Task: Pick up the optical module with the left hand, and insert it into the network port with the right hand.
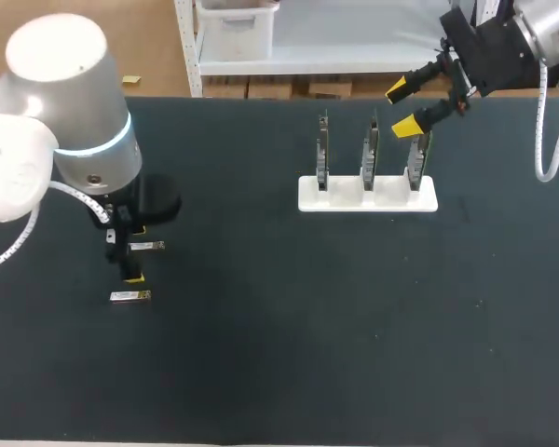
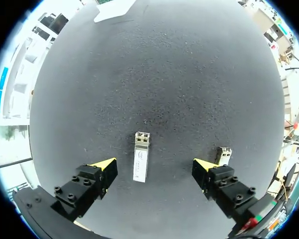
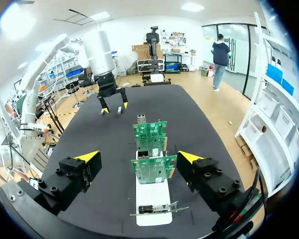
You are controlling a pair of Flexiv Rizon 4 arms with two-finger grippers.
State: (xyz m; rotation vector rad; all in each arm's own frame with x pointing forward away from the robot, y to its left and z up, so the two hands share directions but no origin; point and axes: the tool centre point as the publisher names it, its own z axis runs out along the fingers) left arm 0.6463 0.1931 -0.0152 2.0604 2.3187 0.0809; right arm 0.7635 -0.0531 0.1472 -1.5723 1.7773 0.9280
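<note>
Hovering wide open and empty, left fingers point(image 2: 103, 168) straddle one optical module point(image 2: 141, 157) lying on the counter point(image 2: 164, 74), while right fingers point(image 3: 88, 157) gape empty above the network card rack point(image 3: 152, 199).

Shiny metal optical module point(image 2: 141, 156) — on matt, grainy black table point(image 2: 164, 74)

Silver optical module point(image 2: 141, 157) lies flat; network port cards point(image 1: 368, 156) stand upright.

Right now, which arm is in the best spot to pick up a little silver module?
The left. Its open left gripper hangs right over an optical module lying between its yellow tips. The right gripper is far off, by the white stand of circuit boards.
</note>
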